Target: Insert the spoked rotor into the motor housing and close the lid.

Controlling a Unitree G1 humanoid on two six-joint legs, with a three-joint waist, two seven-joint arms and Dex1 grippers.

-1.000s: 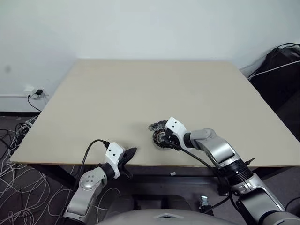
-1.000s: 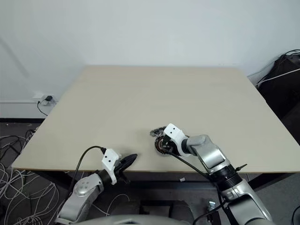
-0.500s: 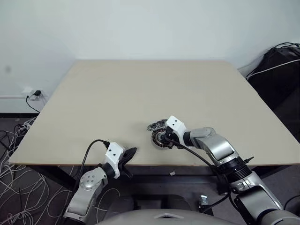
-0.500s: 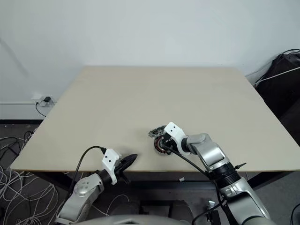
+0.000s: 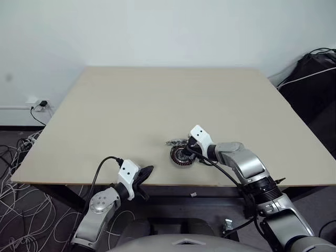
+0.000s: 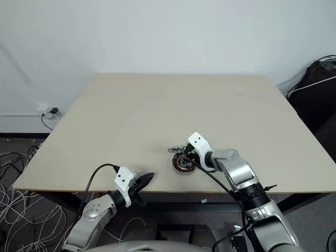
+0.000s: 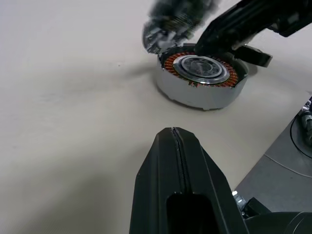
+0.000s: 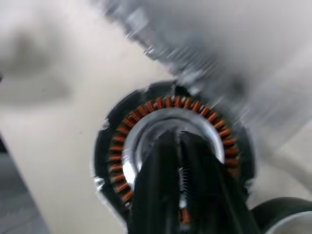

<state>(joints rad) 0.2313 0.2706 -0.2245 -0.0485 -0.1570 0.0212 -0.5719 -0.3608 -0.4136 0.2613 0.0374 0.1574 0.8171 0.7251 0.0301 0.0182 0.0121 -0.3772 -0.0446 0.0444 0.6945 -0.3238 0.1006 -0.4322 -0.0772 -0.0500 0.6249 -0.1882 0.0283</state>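
Observation:
The motor housing (image 5: 181, 156), a round silver can with a copper ring around a silver centre (image 7: 202, 73), lies on the table near its front edge. My right gripper (image 5: 185, 153) hangs over the housing's centre (image 8: 170, 122) with its black fingers (image 8: 161, 165) closed together; I see nothing clearly between them. A shiny silvery part (image 5: 175, 142), blurred (image 7: 173, 19), lies against the housing's far side; I cannot tell whether it is the spoked rotor or the lid. My left gripper (image 5: 147, 170) is shut (image 7: 176, 141), holds nothing, and hovers just inside the front edge, pointing at the housing.
The beige table (image 5: 157, 100) stretches far behind the parts. A black bag (image 5: 315, 73) with a white cable sits beyond the right edge. Loose cables (image 5: 16, 178) and a wall socket (image 5: 39, 103) are on the left.
My right gripper's fingers have closed together and its wrist has rolled, so more of the housing shows. The left arm has stayed still.

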